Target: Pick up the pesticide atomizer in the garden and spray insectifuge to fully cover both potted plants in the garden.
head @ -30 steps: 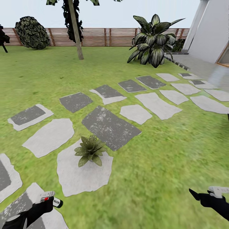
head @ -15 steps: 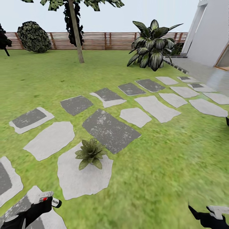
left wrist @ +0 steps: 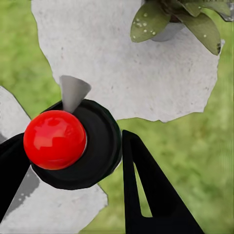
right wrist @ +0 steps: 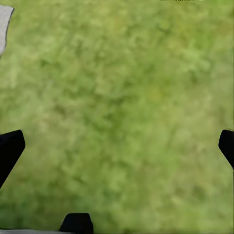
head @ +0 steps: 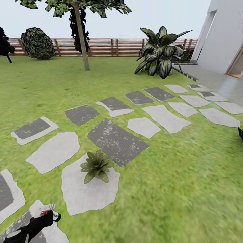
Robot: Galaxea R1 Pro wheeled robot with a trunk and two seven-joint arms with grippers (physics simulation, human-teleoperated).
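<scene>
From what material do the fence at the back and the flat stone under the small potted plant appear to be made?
The fence looks like wood: thin brown horizontal slats between darker posts, matte. The flat stone under the potted plant looks like pale grey stone or concrete, with an irregular broken outline and a rough, dull, speckled face. As a render, neither is certain.

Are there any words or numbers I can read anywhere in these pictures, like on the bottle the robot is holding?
No, there is nothing to read.
Atomizer in the left hand: a red button and black cap, no letters showing.
Stepping stones, fence and house wall: plain, no signs or numbers.
</scene>
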